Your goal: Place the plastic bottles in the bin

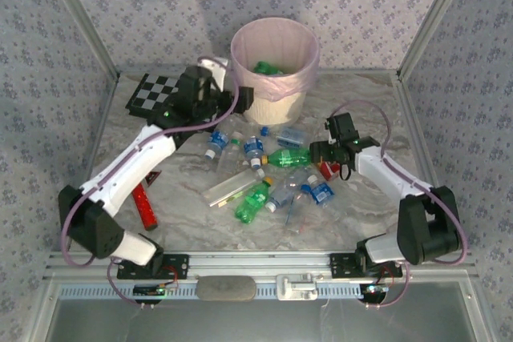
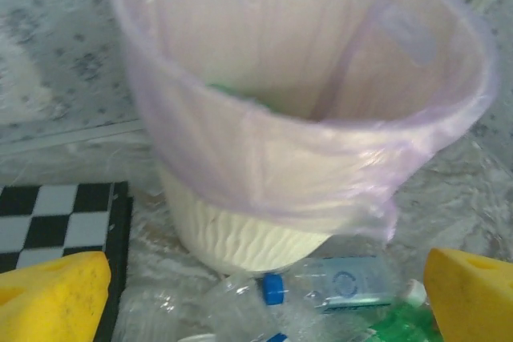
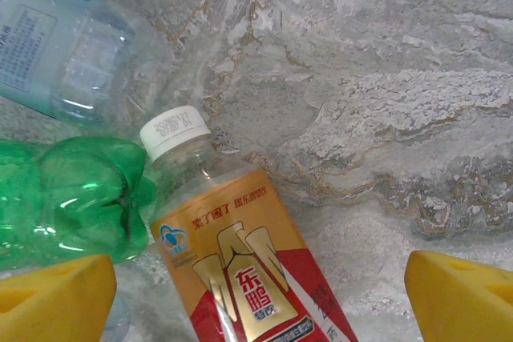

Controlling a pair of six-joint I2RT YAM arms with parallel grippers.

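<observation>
Top view: I look down from high behind the arm bases (image 1: 256,266) at the frame's bottom; far off, whole table (image 1: 385,206) visible.
Left wrist: near, facing the bin (image 2: 240,238) from slightly above its rim.
Right wrist: very near, straight down on the table; red bottle (image 3: 248,278) lower centre.
Shared: I find the bin upper centre in the top view, the red bottle centre right.

My desk (image 1: 192,222) is grey-veined marble, boxed by pale floral-papered walls (image 1: 160,6), slanting metal posts (image 1: 80,15) at the corners, a metal rail (image 1: 240,263) nearest me
</observation>
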